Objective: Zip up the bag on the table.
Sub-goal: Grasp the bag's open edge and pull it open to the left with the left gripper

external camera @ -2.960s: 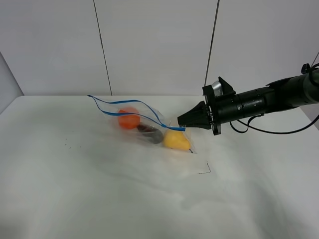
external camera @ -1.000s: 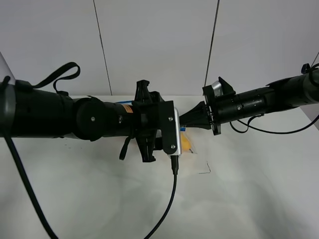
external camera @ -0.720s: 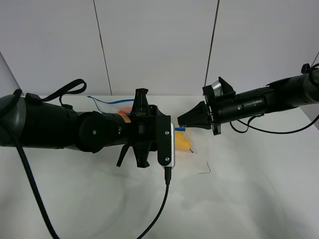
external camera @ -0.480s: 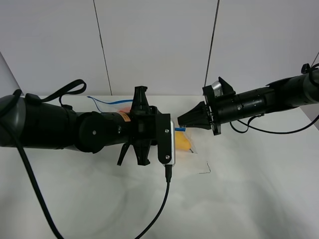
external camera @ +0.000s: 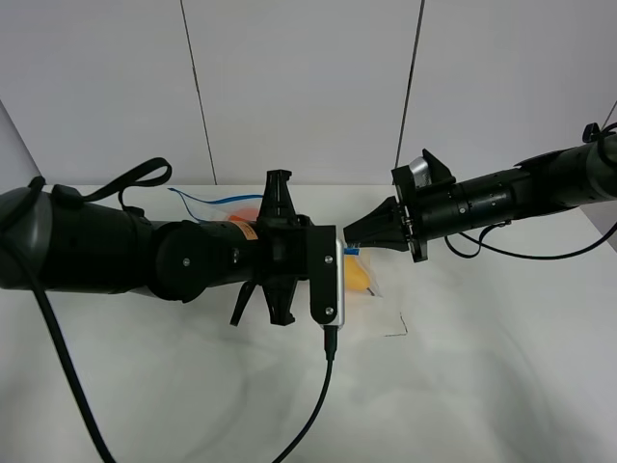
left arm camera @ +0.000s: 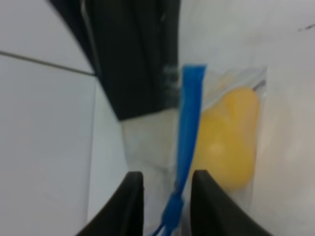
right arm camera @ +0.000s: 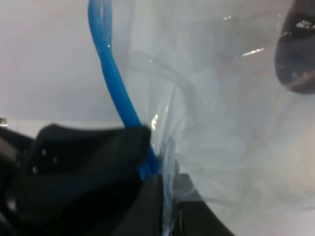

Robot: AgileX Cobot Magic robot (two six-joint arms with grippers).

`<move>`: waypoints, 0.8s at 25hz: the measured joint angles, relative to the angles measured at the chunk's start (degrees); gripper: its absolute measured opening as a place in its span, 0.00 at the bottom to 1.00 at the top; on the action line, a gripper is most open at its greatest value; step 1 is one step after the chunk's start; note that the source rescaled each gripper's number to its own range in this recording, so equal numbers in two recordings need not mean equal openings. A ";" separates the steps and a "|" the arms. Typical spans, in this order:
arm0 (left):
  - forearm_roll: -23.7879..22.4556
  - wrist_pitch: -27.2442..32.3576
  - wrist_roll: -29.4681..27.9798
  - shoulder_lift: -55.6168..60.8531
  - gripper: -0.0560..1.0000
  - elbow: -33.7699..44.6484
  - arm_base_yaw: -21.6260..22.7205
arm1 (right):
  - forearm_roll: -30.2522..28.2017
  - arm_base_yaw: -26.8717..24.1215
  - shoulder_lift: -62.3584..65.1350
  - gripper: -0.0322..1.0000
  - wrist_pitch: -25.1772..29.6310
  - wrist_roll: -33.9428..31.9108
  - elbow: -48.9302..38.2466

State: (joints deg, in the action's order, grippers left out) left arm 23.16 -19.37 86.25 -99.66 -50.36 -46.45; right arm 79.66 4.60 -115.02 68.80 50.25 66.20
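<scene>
The clear bag (external camera: pixel 366 289) lies on the white table (external camera: pixel 482 376), mostly hidden behind my left arm. Its blue zip strip (external camera: pixel 201 200), the orange (external camera: pixel 247 209) and the yellow pear (external camera: pixel 359 276) show in part; the eggplant is hidden. My right gripper (external camera: pixel 349 241) is shut on the strip's right end; the right wrist view shows it (right arm camera: pixel 158 173) pinching the strip (right arm camera: pixel 112 73). My left gripper (external camera: pixel 337 254) is close beside it. In the left wrist view it (left arm camera: pixel 167 196) is partly shut with the strip (left arm camera: pixel 189 128) between its fingers and the pear (left arm camera: pixel 231 137) beyond.
My left arm (external camera: pixel 116 256) stretches across the left half of the table with a cable (external camera: pixel 313 405) hanging from its wrist camera. My right arm (external camera: pixel 501 198) reaches in from the right. Grey wall panels stand behind the table's back edge.
Three seconds ago only the right gripper was at the bag. My left arm has come in from the left over the bag and settled at the strip. The right gripper has not moved.
</scene>
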 joint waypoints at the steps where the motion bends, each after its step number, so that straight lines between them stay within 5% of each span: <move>1: 0.00 0.00 0.00 0.00 0.31 0.00 -0.29 | 0.00 0.00 0.00 0.03 0.00 0.00 0.00; 8: 0.00 0.00 0.00 0.00 0.31 0.08 -0.35 | 0.00 0.00 0.00 0.03 0.00 0.00 0.00; 20: 0.00 -3.30 0.00 0.00 0.05 2.49 -0.35 | -0.24 0.00 0.00 0.03 0.00 0.00 0.00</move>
State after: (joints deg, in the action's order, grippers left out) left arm 23.16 -22.67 86.25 -99.66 -47.87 -46.80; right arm 79.42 4.60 -115.02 68.80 50.25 66.20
